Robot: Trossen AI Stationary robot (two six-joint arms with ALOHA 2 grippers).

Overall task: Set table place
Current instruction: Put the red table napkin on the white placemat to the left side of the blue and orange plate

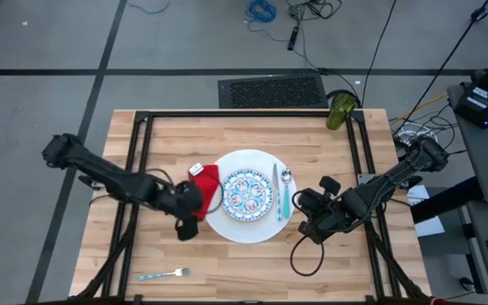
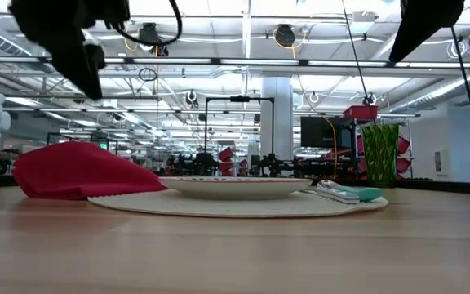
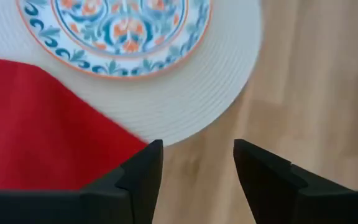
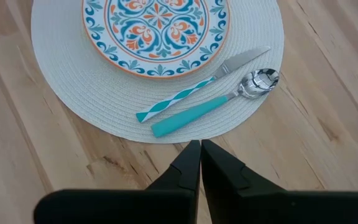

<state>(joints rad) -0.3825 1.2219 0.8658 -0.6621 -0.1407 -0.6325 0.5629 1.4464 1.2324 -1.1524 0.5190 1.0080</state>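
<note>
On table point(image 1: 329, 140) (light wood) | left end effector point(image 3: 197, 163) released | right end effector point(image 4: 200, 155) clenched

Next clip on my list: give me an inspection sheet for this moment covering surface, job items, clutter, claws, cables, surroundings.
Surface: light-wood table, black frame rails.
Job items: patterned plate centred on the round white mat; knife and teal-handled spoon lie side by side on the mat beside the plate; red napkin overlaps the mat's opposite edge; fork lies alone near the front edge; green cup stands at the far corner.
Clutter: nothing seen.
Claws: left claw open, empty, above the mat edge and napkin; right claw shut, empty, just off the mat near the spoon handle.
Cables: black cable loop hangs above the table from the right arm.
Surroundings: cables on the floor, large workshop hall behind.
</note>
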